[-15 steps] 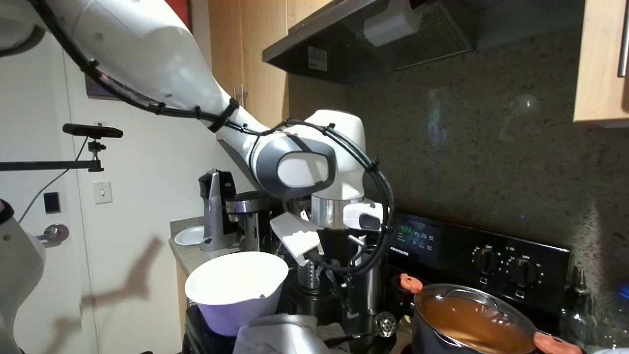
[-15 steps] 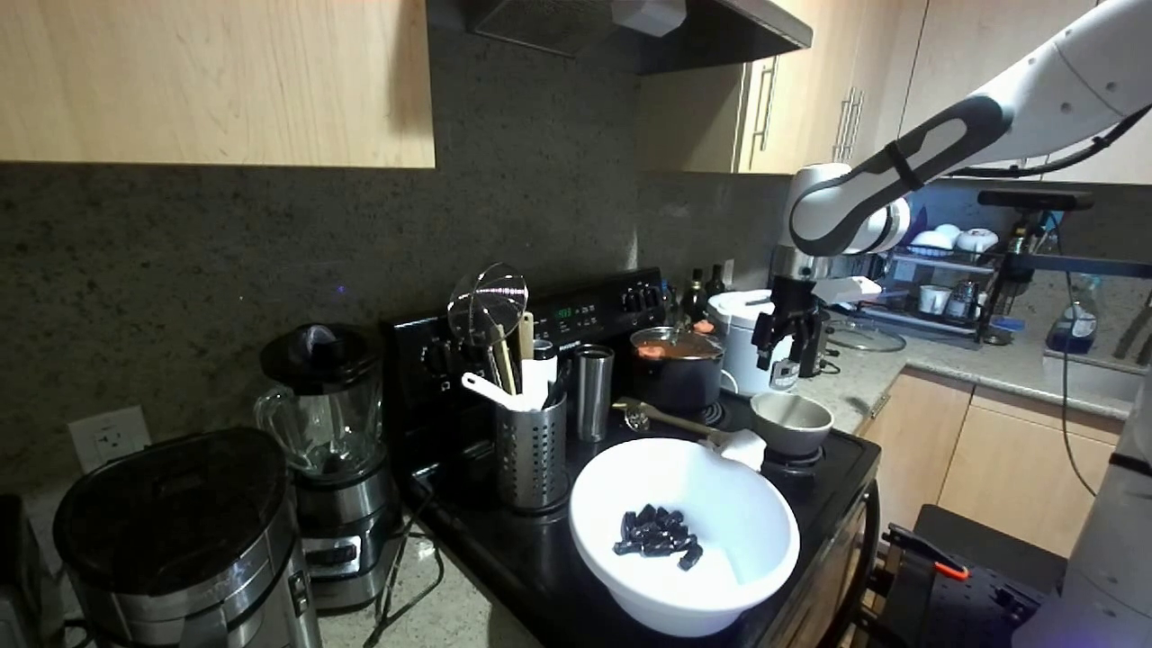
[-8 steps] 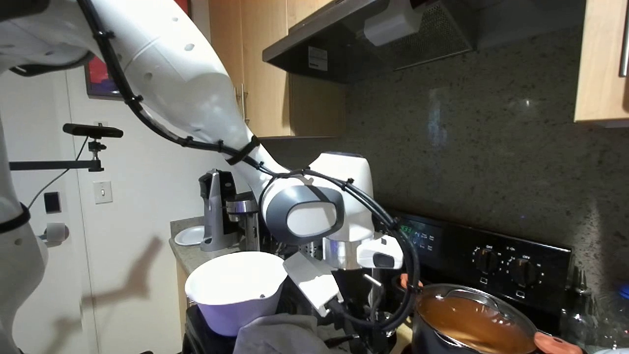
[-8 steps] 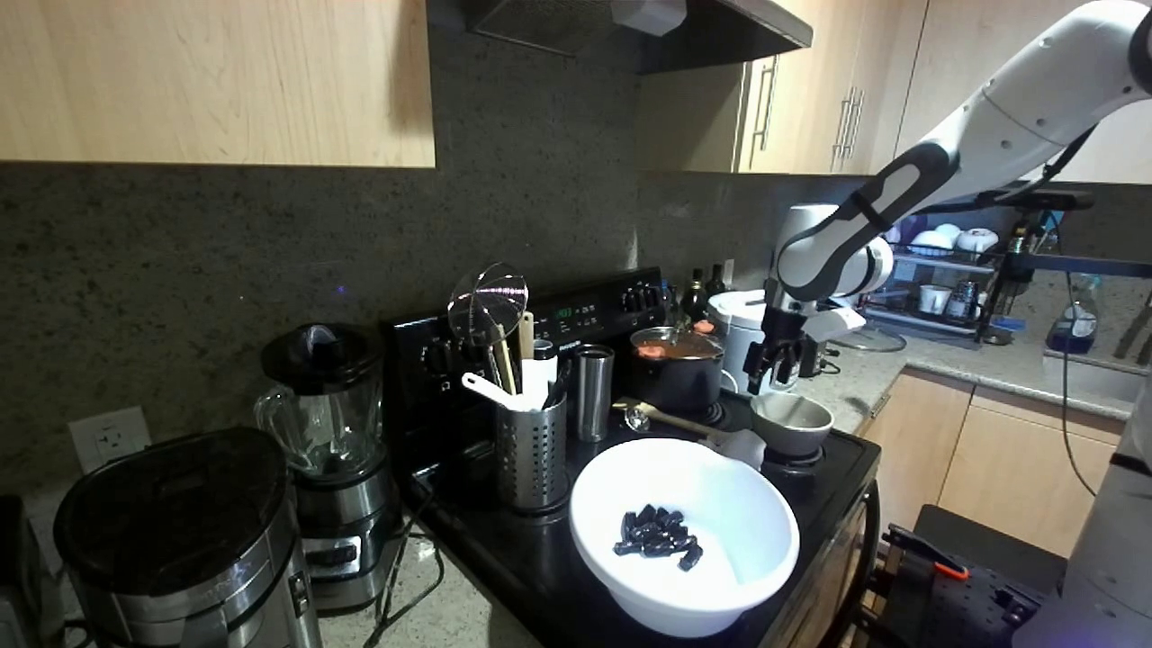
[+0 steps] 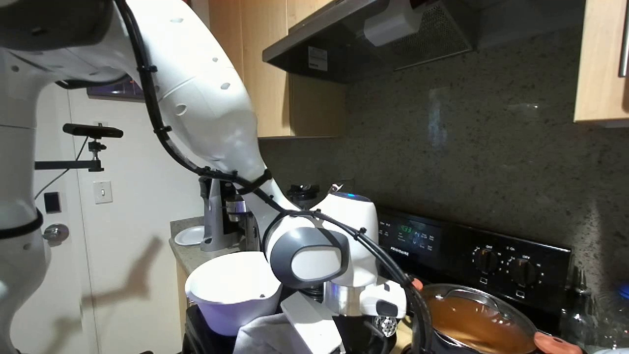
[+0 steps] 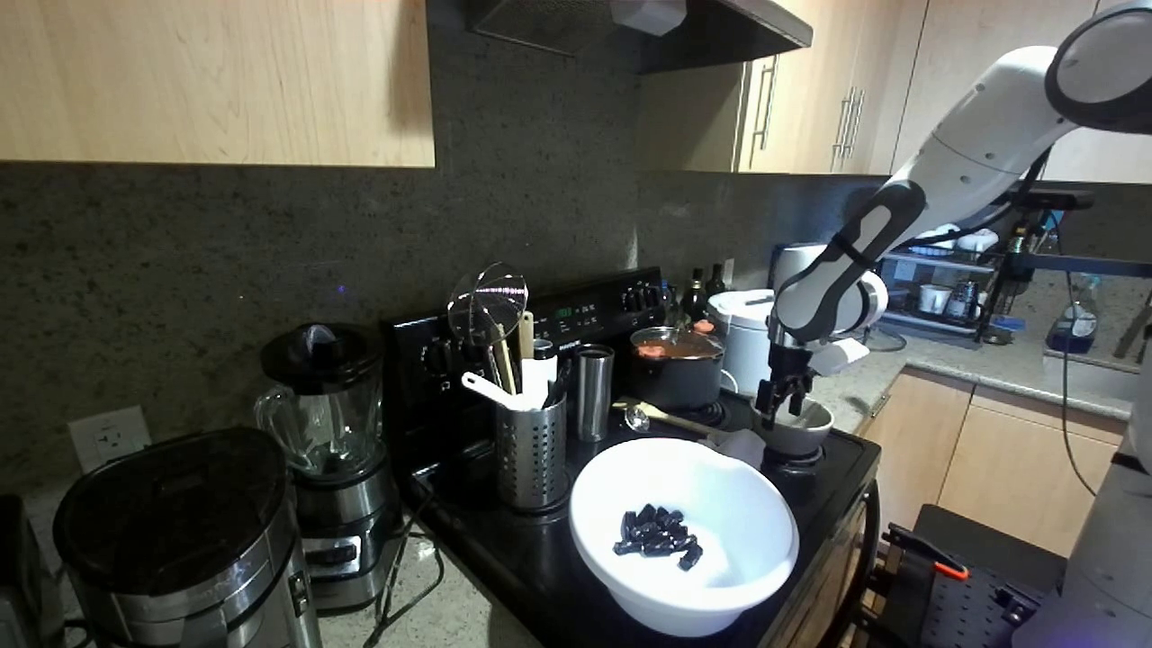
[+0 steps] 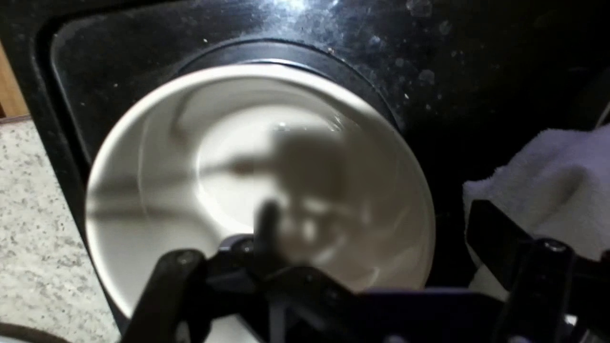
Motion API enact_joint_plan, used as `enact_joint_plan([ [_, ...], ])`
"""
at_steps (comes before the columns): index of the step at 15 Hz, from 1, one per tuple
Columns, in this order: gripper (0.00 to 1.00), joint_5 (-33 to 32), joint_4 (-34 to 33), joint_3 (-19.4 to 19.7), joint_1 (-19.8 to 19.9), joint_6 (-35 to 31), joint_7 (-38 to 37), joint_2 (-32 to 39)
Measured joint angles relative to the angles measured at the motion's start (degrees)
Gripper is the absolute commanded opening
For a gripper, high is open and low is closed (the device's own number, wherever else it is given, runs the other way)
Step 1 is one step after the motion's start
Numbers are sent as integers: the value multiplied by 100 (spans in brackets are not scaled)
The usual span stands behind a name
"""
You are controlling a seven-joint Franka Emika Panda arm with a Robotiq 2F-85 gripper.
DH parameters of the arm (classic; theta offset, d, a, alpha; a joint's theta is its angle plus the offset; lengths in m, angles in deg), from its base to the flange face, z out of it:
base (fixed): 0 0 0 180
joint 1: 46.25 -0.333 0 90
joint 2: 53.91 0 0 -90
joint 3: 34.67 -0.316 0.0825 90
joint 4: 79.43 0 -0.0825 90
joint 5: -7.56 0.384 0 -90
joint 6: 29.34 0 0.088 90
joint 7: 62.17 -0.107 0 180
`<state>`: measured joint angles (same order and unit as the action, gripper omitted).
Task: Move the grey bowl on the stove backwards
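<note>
Fingers point(image 7: 495, 238) of the gripper point(image 7: 374, 216) stand wide apart, holding nothing, one tip over the inside of the grey bowl point(image 7: 257, 157), one outside its rim near a towel point(image 7: 548, 166); touch cannot be told. The bowl sits on the stove point(image 7: 476, 57); in the wrist view the stove's edge runs close at left, open black top past the upper rim.

Grey bowl point(image 7: 233, 190) partly behind fingers point(image 7: 495, 243)

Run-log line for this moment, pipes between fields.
grey bowl: on stove, ungripped | gripper: open, at bowl's rim | contact: unclear
</note>
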<state>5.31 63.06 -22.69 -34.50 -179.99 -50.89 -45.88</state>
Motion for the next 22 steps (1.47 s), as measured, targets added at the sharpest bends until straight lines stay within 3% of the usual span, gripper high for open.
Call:
enact_joint_plan([
  [2,70,-138,71,12,41,-133,-3,117],
  [3,63,-193,105,19,59,-215,-3,165],
  [11,1,-217,170,-33,39,-421,-6,274],
  [19,2,-197,100,-167,-15,-367,-59,128],
  [22,3,-325,85,-172,-173,-122,-401,-78],
])
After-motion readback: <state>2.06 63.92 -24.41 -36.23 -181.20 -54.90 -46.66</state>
